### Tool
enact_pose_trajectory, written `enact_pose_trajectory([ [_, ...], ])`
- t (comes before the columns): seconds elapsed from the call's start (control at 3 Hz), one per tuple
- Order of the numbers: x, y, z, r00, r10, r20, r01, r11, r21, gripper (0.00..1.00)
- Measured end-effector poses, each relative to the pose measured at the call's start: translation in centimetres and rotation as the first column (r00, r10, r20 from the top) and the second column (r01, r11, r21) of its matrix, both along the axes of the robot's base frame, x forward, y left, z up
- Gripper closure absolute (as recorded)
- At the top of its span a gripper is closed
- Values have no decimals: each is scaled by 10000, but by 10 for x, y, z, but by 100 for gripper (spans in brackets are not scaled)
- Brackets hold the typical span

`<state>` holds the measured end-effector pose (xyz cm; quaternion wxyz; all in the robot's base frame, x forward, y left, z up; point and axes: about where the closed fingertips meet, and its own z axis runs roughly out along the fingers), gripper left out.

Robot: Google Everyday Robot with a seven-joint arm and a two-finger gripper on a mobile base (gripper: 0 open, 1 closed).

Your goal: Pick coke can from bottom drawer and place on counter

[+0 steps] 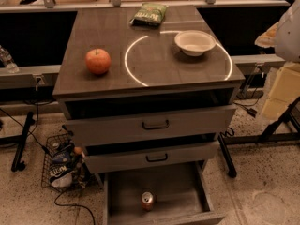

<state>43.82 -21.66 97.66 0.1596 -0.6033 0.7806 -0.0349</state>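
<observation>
The coke can point(147, 200) stands upright on the floor of the open bottom drawer point(187, 191), near its front middle; it is red with a silver top. The counter point(112, 36) is the grey-brown wood-grain top of the cabinet, marked with a thin white circle point(129, 69). My gripper shows in this view. A pale bulky shape point(288, 29) at the right edge is my gripper, well above and to the right of the drawer.
On the counter are a red-orange apple point(98, 61) at the left, a white bowl point(194, 42) at the right and a green chip bag point(149, 14) at the back. The two upper drawers point(154, 124) stand slightly open. A wire basket point(63, 165) sits on the floor at the left.
</observation>
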Motion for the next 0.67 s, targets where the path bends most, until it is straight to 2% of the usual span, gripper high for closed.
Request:
enact_pose_trajectory([
  [0.33,0,0,-3,10000,-3,-30,3,10000,16,0],
  [0.67,6,-7,-53,9978,-39,-669,59,9995,307,0],
])
